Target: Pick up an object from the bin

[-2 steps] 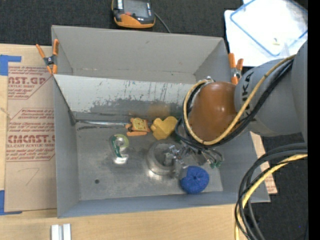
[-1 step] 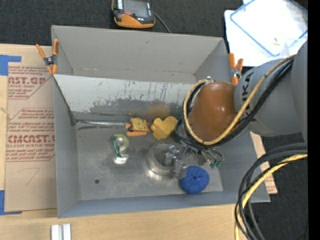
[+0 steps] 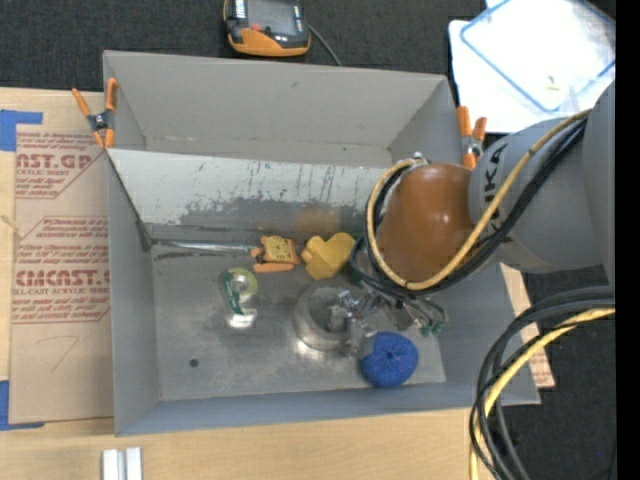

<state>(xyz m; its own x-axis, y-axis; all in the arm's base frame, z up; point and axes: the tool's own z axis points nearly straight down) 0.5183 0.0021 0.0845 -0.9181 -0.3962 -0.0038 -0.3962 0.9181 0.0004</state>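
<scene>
- The gripper [image 3: 347, 316] is low over the right-centre of the grey metal bin [image 3: 190, 373], below the arm's brown wrist cover [image 3: 425, 223].
- Gripper state: cannot be told from this view. Cables and the mechanism itself mask it, and nothing can be confirmed as grasped.
- Nearest thing: a clear round dish-like thing [image 3: 312, 328] on the bin floor. The gripper overlaps its right-hand rim, and most of its body extends to the view's left of the gripper. Whether the two are in contact cannot be determined.
- Long axis: the clear thing appears circular from above. It has no evident long axis and points no particular way, so, as a judgement, wrist rotation matters little. The sideways offset towards its centre is the relation that governs the coming move.
- Second candidate: a blue fuzzy ball [image 3: 388, 359], just beside the gripper on the near-right side. It is also round.
- Other things: a yellow block [image 3: 328, 254] near the back wall, an orange toy [image 3: 274, 252] beside it, and a green-and-clear thing [image 3: 239, 293] well to the left.
</scene>
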